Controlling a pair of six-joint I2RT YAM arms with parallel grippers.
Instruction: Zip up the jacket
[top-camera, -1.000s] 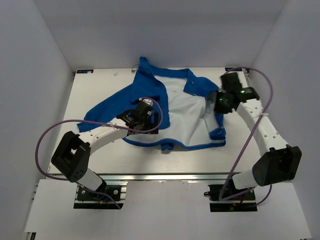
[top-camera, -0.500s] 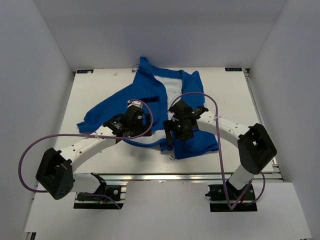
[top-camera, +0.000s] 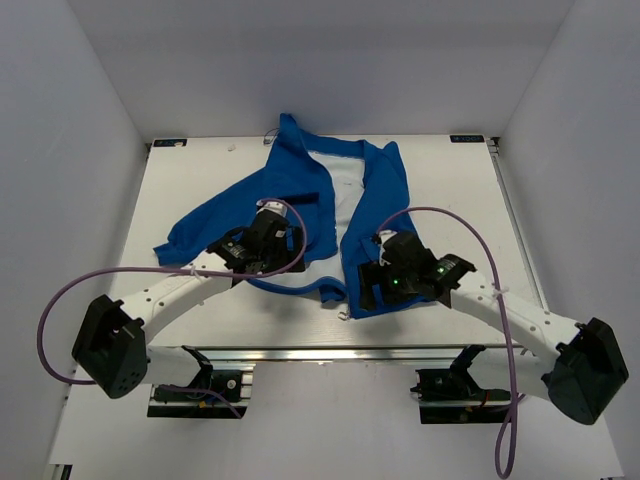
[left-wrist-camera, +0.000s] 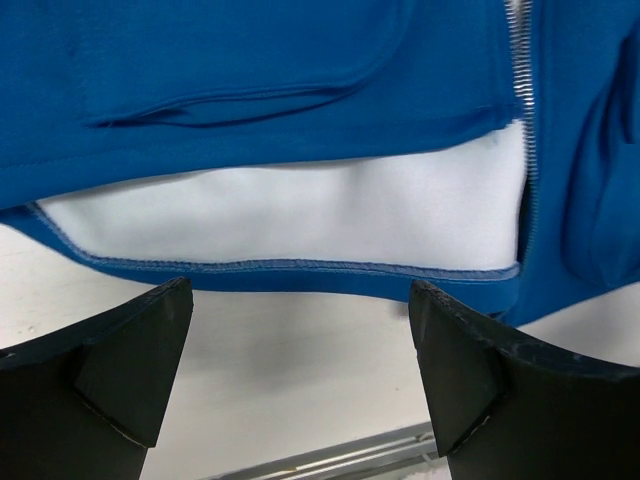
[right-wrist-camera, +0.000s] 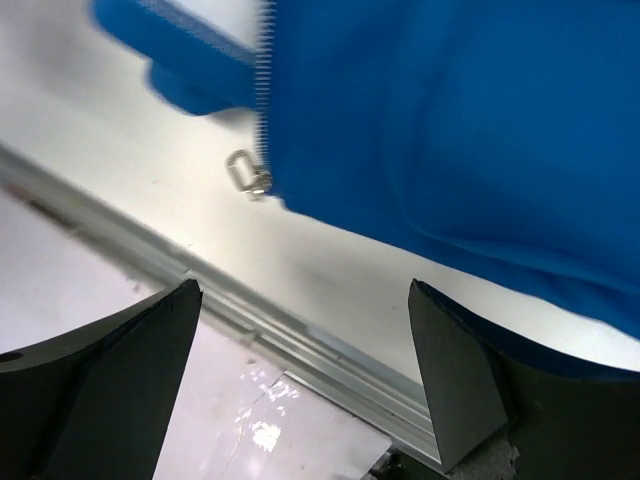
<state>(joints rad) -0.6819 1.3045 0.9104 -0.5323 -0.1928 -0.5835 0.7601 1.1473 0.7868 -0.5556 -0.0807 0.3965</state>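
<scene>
**A:** Where does everything sit?

**B:** The jacket lies unzipped on the table. The right gripper hangs over the lower right panel, jaws spread wide with nothing between them. The left gripper is just as wide and empty, with the left panel's hem directly ahead of its fingers.

**A:** So how should the step be done well?

**B:** I'd say the bottom ends must meet first. The zipper slider lies ahead and left of the right fingers, at the foot of the zipper teeth. Grip the cloth just beside it rather than the pull ring (small metal slips). Hold it down while the left gripper brings its edge across. That edge looks rucked up, with a band of white lining showing ahead of the left fingers, so flatten it first.

**A:** What does each view add?

**B:** Only the right wrist shows the slider clearly; from above it is a speck. Only the left wrist shows the pocket and the hem seam close up. Only the top view shows lining open between both panels up to the collar.
</scene>
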